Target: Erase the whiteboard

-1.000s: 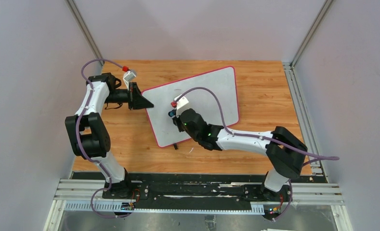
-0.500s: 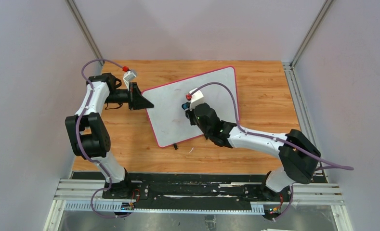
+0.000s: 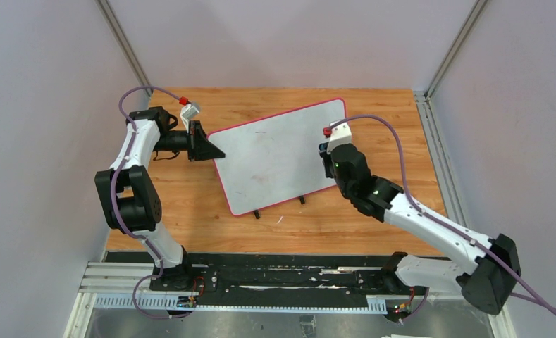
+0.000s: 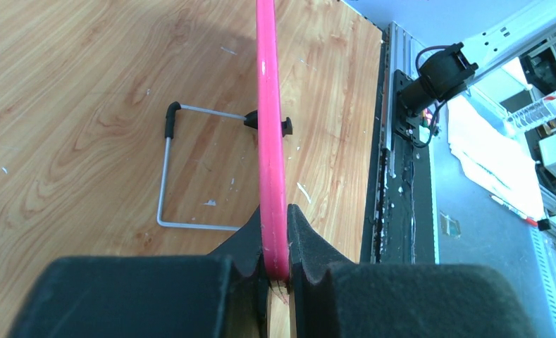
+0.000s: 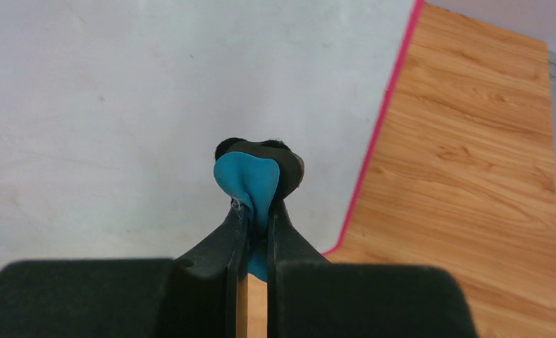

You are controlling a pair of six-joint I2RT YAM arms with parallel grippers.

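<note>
The whiteboard (image 3: 278, 158), white with a pink-red rim, lies tilted on the wooden table (image 3: 387, 120). Only a faint short stroke (image 3: 261, 132) shows near its far edge. My left gripper (image 3: 215, 151) is shut on the board's left rim; in the left wrist view the pink rim (image 4: 268, 105) runs straight out from between its pads (image 4: 276, 271). My right gripper (image 3: 324, 151) hovers at the board's right side, shut on a small blue eraser (image 5: 250, 179). The eraser's dark felt face is held off the white surface (image 5: 120, 105), near the pink border (image 5: 384, 120).
Two small black feet (image 3: 256, 213) poke out at the board's near edge. A bent wire stand (image 4: 165, 176) lies on the wood under the board. Metal rails (image 3: 437, 141) bound the table on the right, and a black rail (image 3: 282, 274) holds the arm bases.
My right arm swept the eraser from the board's centre-left to its right side. The left gripper and the board stayed put.
</note>
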